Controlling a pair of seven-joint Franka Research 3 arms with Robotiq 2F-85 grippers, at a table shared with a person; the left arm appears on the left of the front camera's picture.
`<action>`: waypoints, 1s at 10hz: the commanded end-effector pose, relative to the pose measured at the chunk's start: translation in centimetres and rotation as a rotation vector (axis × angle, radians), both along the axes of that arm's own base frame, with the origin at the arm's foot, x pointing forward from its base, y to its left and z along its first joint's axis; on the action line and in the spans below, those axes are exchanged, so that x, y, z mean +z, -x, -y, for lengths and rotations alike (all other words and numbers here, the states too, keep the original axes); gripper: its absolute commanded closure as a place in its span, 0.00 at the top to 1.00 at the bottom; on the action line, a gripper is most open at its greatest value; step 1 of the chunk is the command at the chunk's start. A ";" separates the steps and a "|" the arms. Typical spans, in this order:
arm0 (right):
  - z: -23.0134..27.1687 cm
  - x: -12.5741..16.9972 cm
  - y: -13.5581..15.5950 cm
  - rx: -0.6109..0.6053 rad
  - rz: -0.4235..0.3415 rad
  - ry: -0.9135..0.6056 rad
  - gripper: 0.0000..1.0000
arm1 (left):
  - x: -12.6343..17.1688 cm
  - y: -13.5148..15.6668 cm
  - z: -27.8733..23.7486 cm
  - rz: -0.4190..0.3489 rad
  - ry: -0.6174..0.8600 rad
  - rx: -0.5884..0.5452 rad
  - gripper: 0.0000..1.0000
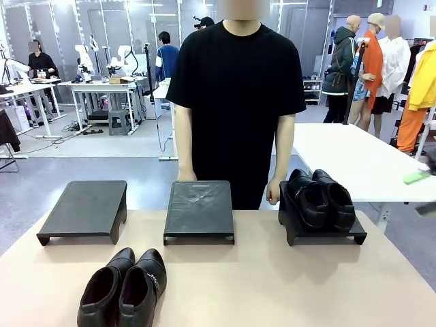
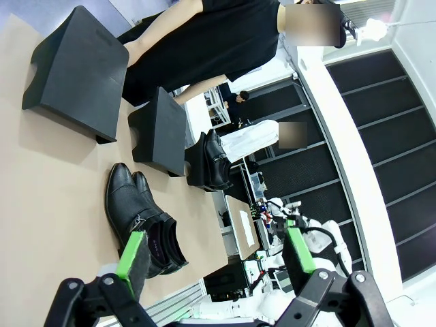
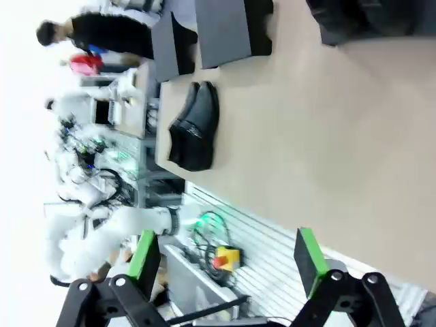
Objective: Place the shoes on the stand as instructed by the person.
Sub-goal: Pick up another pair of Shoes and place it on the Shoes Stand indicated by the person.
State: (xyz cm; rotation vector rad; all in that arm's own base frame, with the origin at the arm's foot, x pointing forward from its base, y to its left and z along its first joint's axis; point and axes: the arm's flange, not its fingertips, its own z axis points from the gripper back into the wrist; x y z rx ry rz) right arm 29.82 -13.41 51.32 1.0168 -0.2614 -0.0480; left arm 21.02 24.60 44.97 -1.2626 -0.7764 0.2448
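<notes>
One pair of glossy black shoes (image 1: 126, 286) lies on the table near its front left edge, toes pointing away from me. The other pair (image 1: 320, 199) rests on the right stand (image 1: 327, 237). The middle stand (image 1: 199, 211) and left stand (image 1: 85, 208) are bare. The person (image 1: 235, 102) stands behind the table with one hand (image 1: 274, 194) at the right stand's corner. My left gripper (image 2: 213, 251) hangs open above the table, the near shoes (image 2: 139, 218) just past its fingers. My right gripper (image 3: 226, 255) is open too, far from that pair (image 3: 194, 126).
The tan table (image 1: 272, 286) has free room at front centre and right. A white table (image 1: 354, 157) stands behind on the right. Other people and workbenches are far back.
</notes>
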 end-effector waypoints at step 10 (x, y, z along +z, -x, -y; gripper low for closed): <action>3.3 -5.0 7.5 -0.083 0.017 -0.225 1.00 | 0.1 -0.1 -0.2 0.033 0.005 -0.003 1.00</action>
